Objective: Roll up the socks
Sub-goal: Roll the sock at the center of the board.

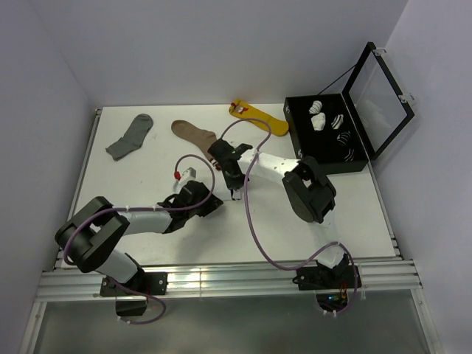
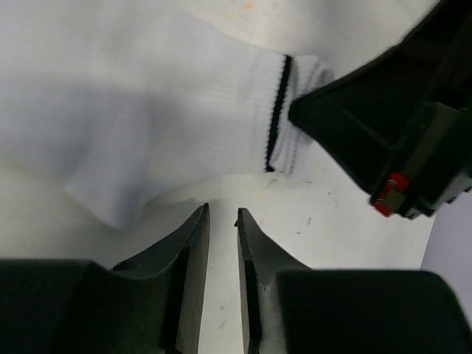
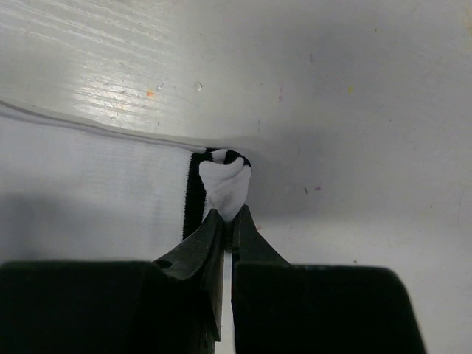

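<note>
Top view: left gripper (image 1: pixel 211 200) and right gripper (image 1: pixel 236 193) close together mid-frame.
Left wrist: fingers slightly parted, gripping nothing, just below a sock filling upper left.
Right wrist: fingers pinched tight on bunched striped cuff, mid-frame.

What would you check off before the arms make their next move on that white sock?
1. Right gripper pinches the cuff of the striped white sock: ok.
2. Left gripper free, jaws parted, nothing between: ok.
3. Fabric within the left gripper's bite: not ok, the sock lies just beyond its tips.
4. Second white sock in place: cannot tell.
5. Brown sock clear of the right arm: cannot tell, it lies close.
6. Black box open for the roll: ok.
</note>
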